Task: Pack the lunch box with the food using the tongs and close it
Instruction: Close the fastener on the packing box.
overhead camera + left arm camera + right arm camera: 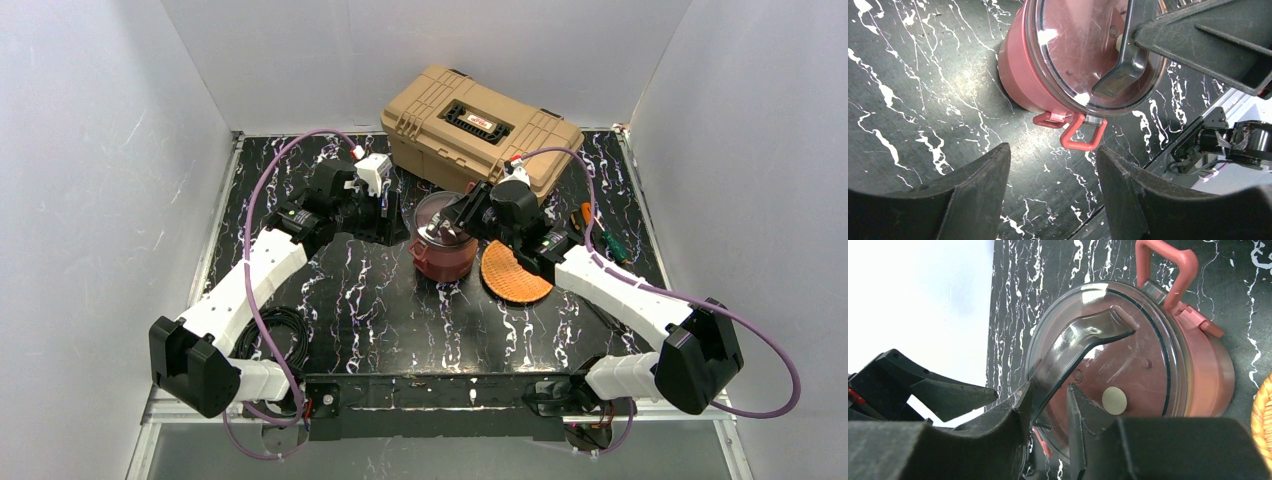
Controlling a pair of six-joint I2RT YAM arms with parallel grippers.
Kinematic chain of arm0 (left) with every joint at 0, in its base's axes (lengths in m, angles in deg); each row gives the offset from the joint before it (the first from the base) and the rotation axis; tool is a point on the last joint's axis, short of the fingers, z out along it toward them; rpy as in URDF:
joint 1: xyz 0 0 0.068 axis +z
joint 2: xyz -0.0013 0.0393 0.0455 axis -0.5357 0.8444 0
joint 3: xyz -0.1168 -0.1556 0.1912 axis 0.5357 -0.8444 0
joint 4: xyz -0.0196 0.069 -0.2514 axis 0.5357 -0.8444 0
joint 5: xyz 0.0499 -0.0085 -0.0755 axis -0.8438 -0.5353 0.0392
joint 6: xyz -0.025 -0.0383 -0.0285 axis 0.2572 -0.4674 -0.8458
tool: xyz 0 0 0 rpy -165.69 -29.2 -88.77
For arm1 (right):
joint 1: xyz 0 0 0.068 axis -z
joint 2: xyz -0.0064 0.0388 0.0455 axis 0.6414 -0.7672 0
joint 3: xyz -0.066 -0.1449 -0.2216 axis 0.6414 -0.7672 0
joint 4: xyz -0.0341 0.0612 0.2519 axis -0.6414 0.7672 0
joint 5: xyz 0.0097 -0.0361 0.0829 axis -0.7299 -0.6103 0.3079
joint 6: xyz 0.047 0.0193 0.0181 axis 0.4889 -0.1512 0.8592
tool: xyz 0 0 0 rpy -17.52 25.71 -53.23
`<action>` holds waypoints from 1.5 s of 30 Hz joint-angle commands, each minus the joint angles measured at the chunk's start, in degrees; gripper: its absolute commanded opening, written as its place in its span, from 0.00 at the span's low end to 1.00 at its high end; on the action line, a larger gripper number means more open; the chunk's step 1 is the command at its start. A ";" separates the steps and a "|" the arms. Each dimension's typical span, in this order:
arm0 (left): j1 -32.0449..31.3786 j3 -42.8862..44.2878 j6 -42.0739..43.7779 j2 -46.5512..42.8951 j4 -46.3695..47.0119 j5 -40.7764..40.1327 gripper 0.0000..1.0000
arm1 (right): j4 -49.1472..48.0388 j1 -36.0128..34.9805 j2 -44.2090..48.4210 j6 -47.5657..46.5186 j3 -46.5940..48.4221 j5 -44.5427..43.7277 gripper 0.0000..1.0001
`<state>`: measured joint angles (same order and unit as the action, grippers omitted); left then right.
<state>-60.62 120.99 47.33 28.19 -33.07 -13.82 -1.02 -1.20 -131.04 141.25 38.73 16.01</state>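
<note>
The lunch box [443, 255] is a round maroon bowl standing mid-table under a clear lid [1128, 365] with a pale centre dot. My right gripper [1050, 390] reaches over it from the right, jaws narrowed onto the smoky lid handle [1083, 340] that arches across the top. My left gripper [1053, 150] hovers open and empty just left of the box, its fingertips [998, 165] a little short of the red clasp loop [1083, 135]. In the top view the left gripper [385, 215] and right gripper [455, 215] flank the box. The tongs and the food are out of view.
A big tan toolbox [480, 125] stands behind the lunch box. A flat orange woven plate [515, 272] lies right of it, under the right forearm. Screwdrivers [600, 235] lie at the far right. A black cable coil [285, 335] sits near the left arm.
</note>
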 commanded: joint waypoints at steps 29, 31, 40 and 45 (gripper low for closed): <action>-2.31 -3.69 -11.21 10.83 4.93 5.22 0.19 | 6.85 -0.10 0.72 -2.43 -9.03 -5.24 0.33; -2.55 -3.99 -11.17 11.11 4.93 4.84 0.15 | 6.85 -0.08 0.70 -2.43 -9.26 -5.17 0.32; -3.24 -5.09 -12.49 11.61 6.71 3.77 0.10 | 6.19 -0.14 0.01 -2.25 -11.03 -4.78 0.27; -3.24 -5.43 -14.70 11.88 9.28 4.59 0.10 | 6.14 -0.13 -0.05 -2.11 -11.56 -4.79 0.26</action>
<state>-63.70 115.83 34.54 40.49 -26.52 -9.28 -10.52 -1.73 -128.46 142.80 31.59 13.39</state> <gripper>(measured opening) 0.105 0.283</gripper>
